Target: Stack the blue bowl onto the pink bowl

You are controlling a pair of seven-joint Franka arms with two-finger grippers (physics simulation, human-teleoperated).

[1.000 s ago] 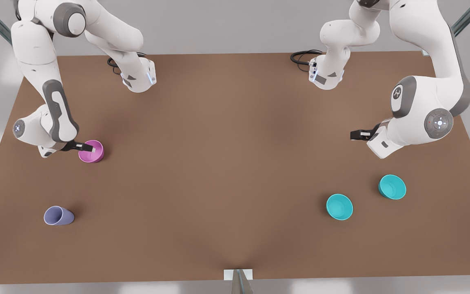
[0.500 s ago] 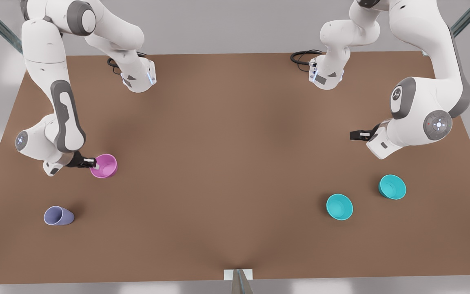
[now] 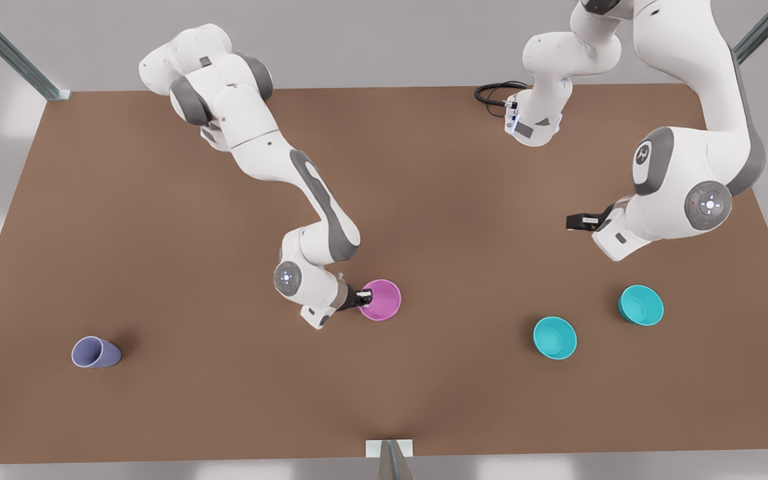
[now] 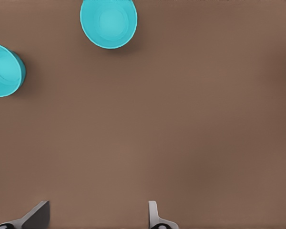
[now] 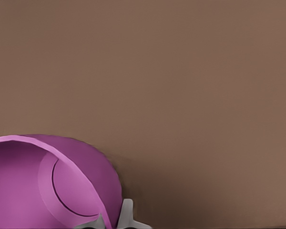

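Note:
The pink bowl (image 3: pixel 381 300) is near the table's middle, and my right gripper (image 3: pixel 363 297) is shut on its rim. In the right wrist view the pink bowl (image 5: pixel 47 191) is tilted, with its wall pinched in my right gripper (image 5: pixel 112 223). Two identical blue bowls (image 3: pixel 555 337) (image 3: pixel 641 305) sit on the front view's right. My left gripper (image 3: pixel 574 222) hovers behind them, open and holding nothing. The left wrist view has both blue bowls (image 4: pixel 108 23) (image 4: pixel 5 69) well beyond my left gripper (image 4: pixel 95 209).
A lavender-blue cup (image 3: pixel 95 352) stands upright at the front view's left, near the front edge. The brown table (image 3: pixel 224 400) spreads wide between the pink bowl and the blue bowls. Black cables (image 3: pixel 494 93) lie at the back.
My right arm has swung the pink bowl from the front view's left side to the middle of the table. The left arm has barely shifted; the blue bowls and cup stayed put.

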